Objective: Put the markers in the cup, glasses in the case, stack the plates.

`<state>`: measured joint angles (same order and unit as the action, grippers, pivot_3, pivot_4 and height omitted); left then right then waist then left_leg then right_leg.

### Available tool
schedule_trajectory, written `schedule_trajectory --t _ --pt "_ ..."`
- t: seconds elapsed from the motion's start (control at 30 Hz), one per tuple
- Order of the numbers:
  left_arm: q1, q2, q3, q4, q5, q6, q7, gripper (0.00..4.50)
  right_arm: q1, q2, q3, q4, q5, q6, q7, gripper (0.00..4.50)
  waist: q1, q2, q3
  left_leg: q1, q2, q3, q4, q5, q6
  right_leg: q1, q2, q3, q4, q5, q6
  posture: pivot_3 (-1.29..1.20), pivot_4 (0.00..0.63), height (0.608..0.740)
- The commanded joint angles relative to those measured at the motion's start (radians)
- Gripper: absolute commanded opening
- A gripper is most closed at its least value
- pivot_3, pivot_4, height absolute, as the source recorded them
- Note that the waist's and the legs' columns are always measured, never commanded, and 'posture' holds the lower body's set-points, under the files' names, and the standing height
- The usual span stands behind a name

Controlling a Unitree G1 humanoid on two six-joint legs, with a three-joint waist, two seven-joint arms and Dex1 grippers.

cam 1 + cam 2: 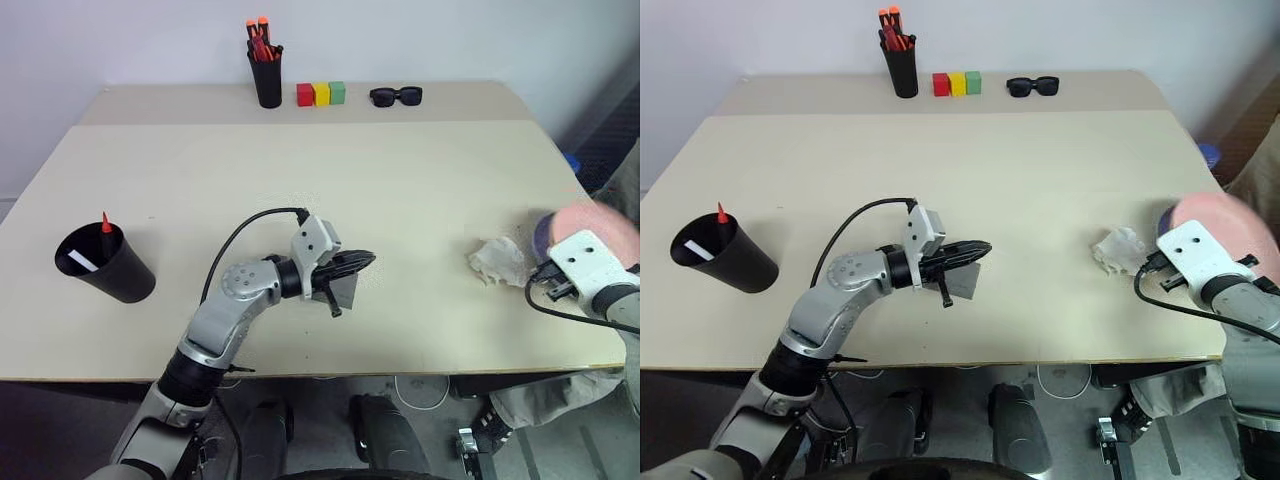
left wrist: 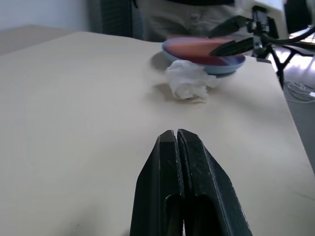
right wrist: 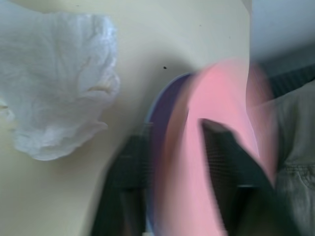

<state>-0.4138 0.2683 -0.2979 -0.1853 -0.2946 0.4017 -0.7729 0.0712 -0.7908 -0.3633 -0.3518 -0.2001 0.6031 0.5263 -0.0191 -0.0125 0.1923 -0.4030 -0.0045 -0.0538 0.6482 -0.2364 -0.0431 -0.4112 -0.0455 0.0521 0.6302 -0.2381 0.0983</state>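
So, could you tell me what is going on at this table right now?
The markers already stand in the black cup. The left gripper is shut at mid-table. The right gripper has its fingers on either side of the pink plate, which lies on the blue plate near crumpled tissue.

Salmon pink plate (image 2: 197, 47) on light blue plate (image 2: 224, 65), black cup (image 1: 105, 265) (red-tipped marker (image 1: 105, 222) inside)
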Motion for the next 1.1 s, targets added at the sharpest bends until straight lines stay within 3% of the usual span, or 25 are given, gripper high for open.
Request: schedule_trajectory --t 0.03,0.07,0.33,0.5,0.57,0.63,0.8,0.93,1.1 --pt "-0.008 0.002 0.008 -0.009 0.003 -0.029 -0.008 0.00 -0.030 0.015 -0.007 -0.050 0.017 -0.003 -0.020 3.62 0.003 0.000 0.000 0.000 0.000 0.000 0.000 0.000 0.000 0.000 0.000 0.000 0.000 0.000 0.000 0.00 0.150 0.740" --pt "-0.004 0.004 0.009 -0.012 0.004 -0.028 -0.007 0.00 -0.045 0.023 -0.007 -0.052 0.032 0.002 -0.018 3.96 0.003 0.000 0.000 -0.001 0.000 0.000 0.000 0.000 0.000 0.000 0.000 0.000 0.000 0.000 0.000 0.00 0.150 0.740" --pt "0.035 0.029 0.020 -0.053 0.004 -0.013 0.016 0.00 -0.130 0.125 -0.012 -0.097 0.269 0.145 0.074 3.96 0.008 0.000 0.000 -0.001 0.000 -0.001 0.000 0.000 0.000 0.000 0.000 0.000 0.000 0.000 0.000 0.00 0.150 0.740" --pt "0.039 0.032 0.018 -0.066 0.001 -0.004 0.026 0.00 -0.095 0.132 0.069 -0.011 0.232 0.109 0.020 3.96 0.007 0.000 0.000 -0.002 -0.001 -0.001 0.000 0.000 0.000 0.000 -0.001 -0.001 -0.001 0.000 0.001 0.00 0.150 0.740" --pt "0.040 0.034 0.019 -0.071 0.000 -0.001 0.028 0.00 -0.087 0.135 0.095 0.039 0.198 0.072 -0.025 3.45 0.007 0.000 0.000 -0.002 -0.001 -0.001 0.000 0.000 0.000 0.000 -0.001 -0.001 -0.001 0.000 0.000 0.00 0.150 0.740" --pt "0.041 0.037 0.019 -0.074 0.000 0.003 0.030 0.00 -0.076 0.139 0.103 0.056 0.188 0.044 -0.047 2.65 0.007 0.000 0.000 -0.001 0.000 -0.001 0.000 0.000 0.000 0.000 -0.001 -0.001 -0.001 0.000 0.000 0.00 0.150 0.740" --pt "0.045 0.050 0.023 -0.076 -0.010 0.008 0.021 0.00 -0.062 0.145 0.073 0.013 0.181 0.021 -0.101 0.03 0.005 0.000 0.000 -0.001 0.000 -0.001 0.000 0.000 0.000 0.000 0.000 -0.001 0.000 0.000 0.000 0.00 0.150 0.740" --pt "0.034 0.040 0.031 -0.059 -0.022 0.016 0.024 0.00 -0.086 0.138 -0.003 -0.047 0.181 0.040 -0.157 0.03 0.006 0.000 0.000 -0.002 0.000 -0.001 0.000 0.000 0.000 0.000 0.000 -0.001 0.000 0.000 0.000 0.00 0.150 0.740" --pt "0.017 0.015 0.040 -0.030 -0.026 0.028 0.035 0.00 -0.081 0.102 -0.049 0.001 0.069 0.060 -0.277 0.03 0.009 0.000 0.000 -0.002 0.000 -0.002 0.000 0.000 0.000 0.000 -0.001 -0.001 -0.001 0.000 0.001 0.00 0.150 0.740"
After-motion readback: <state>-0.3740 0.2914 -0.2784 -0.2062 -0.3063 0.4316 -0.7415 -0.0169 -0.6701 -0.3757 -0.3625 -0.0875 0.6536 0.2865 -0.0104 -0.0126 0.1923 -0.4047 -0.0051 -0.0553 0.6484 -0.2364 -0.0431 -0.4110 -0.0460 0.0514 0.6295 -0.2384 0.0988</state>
